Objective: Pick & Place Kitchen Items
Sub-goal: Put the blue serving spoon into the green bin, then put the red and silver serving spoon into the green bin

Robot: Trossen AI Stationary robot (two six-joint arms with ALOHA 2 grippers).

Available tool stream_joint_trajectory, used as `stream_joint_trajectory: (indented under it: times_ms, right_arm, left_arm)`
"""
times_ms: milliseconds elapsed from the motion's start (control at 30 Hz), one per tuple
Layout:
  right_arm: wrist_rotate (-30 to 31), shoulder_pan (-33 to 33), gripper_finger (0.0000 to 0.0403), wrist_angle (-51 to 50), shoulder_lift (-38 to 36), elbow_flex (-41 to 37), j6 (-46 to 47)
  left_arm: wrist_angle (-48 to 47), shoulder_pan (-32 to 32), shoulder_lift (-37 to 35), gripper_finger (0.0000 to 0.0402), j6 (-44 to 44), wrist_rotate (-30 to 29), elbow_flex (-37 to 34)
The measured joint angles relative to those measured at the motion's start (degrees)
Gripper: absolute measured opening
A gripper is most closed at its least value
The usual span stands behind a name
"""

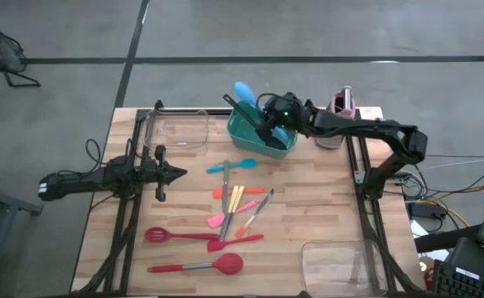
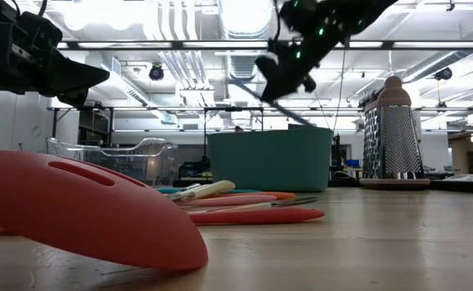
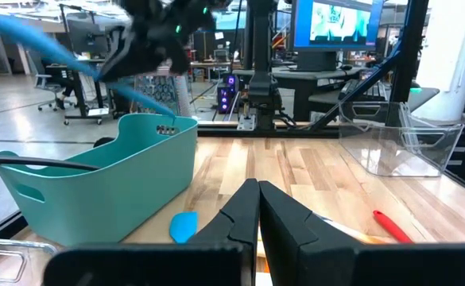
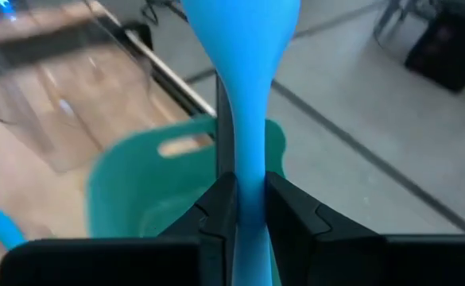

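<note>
A teal bin [image 1: 258,136] stands near the far edge of the wooden worktop [image 1: 324,207], and its flat side fills the middle of the low view. Just beside it, towards the far left corner, sits a clear tub [image 1: 179,128]. A second clear tub [image 1: 341,263] rests at the near right corner, well apart from both. An upright grater [image 2: 394,133] with a pink top stands at the far right of the worktop, near the bin but not touching it. Beyond the worktop lies a grey floor [image 1: 324,33] crossed by dark lines. Ceiling lights [image 2: 244,16] shine overhead.
</note>
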Motion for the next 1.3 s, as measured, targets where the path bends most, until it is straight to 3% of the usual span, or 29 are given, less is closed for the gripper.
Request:
stream_joint_trajectory:
  times_ms: [333, 767, 1067, 1300]
  right_arm:
    - [-0.2, -0.7, 0.0069, -0.2, 7.2, 0.0, 0.5]
    - [-1.8, 1.7, 0.0115, -0.2, 3.1, 0.0, 0.4]
    - [-6.2, 15.3, 0.0156, 2.1, 0.4, 0.4, -0.9]
    - [-5.9, 29.3, 0.0196, 3.8, 4.8, 6.9, -2.6]
  left_arm:
    - [0.0, 0.0, 0.0, 0.0019, 0.0, 0.0, 0.0]
    - [0.0, 0.0, 0.0, 0.0019, 0.0, 0.0, 0.0]
    - [0.0, 0.0, 0.0, 0.0019, 0.0, 0.0, 0.0]
    - [0.0, 0.0, 0.0, 0.0019, 0.0, 0.0, 0.0]
